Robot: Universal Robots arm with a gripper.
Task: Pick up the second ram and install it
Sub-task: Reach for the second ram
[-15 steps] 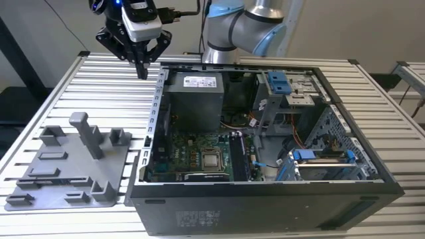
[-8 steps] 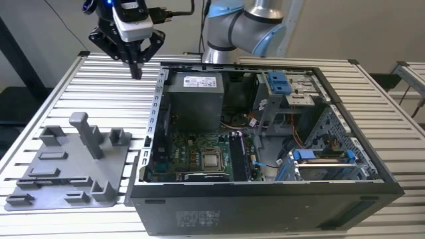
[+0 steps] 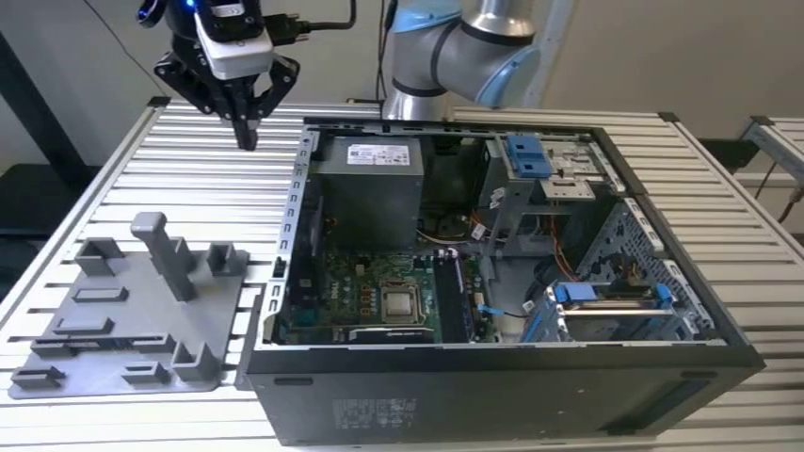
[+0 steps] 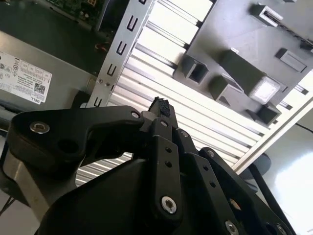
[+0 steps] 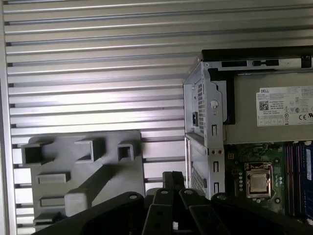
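gripper (image 3: 248, 139): hung above the slatted table (image 3: 188, 184), its fingers drawn together to a narrow dark tip, as seen in both wrist views (image 4: 159, 110) (image 5: 172, 180); nothing is pinched.
second ram: cannot be located with certainty.
fixture plate (image 3: 151, 315): laid on the table, at the exterior view's left of the computer case (image 3: 503, 363).
computer case: laid open, with the power-supply box (image 3: 364, 193) and motherboard (image 3: 364, 282) exposed.

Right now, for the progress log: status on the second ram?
Gripper shut, over table between fixture plate and case. Memory slots beside processor: contents unclear.
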